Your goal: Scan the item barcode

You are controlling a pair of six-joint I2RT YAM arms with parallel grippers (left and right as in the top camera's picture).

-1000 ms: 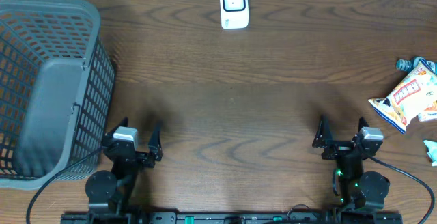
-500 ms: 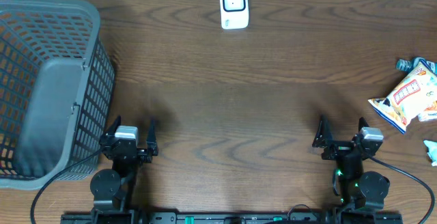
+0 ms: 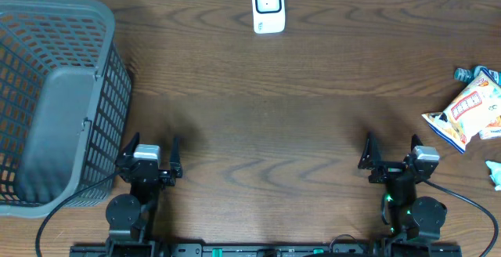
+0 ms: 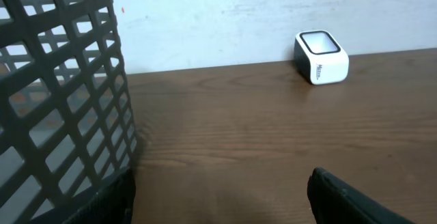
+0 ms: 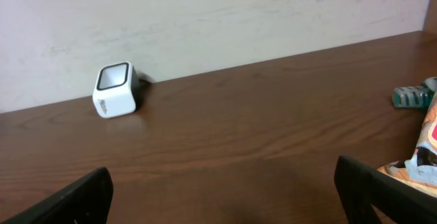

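Orange-and-white crinkly snack packet [image 3: 467, 114] lies forward and to the right of the nearer right gripper [image 3: 391, 149], whose jaws gape wide, empty; left gripper [image 3: 154, 146], well apart from it, also open and empty

Basket [image 3: 106, 132] cut off at L edge; snack bag [image 3: 468, 110] at R.

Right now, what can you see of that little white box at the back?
The white box is small, round-cornered, apparently smooth plastic. One face holds a pale glassy window in a dark frame, tilted upward; a side bears dark lettering too small to read. It stands alone at the far edge of the wooden table, close to the wall, touching only the table.
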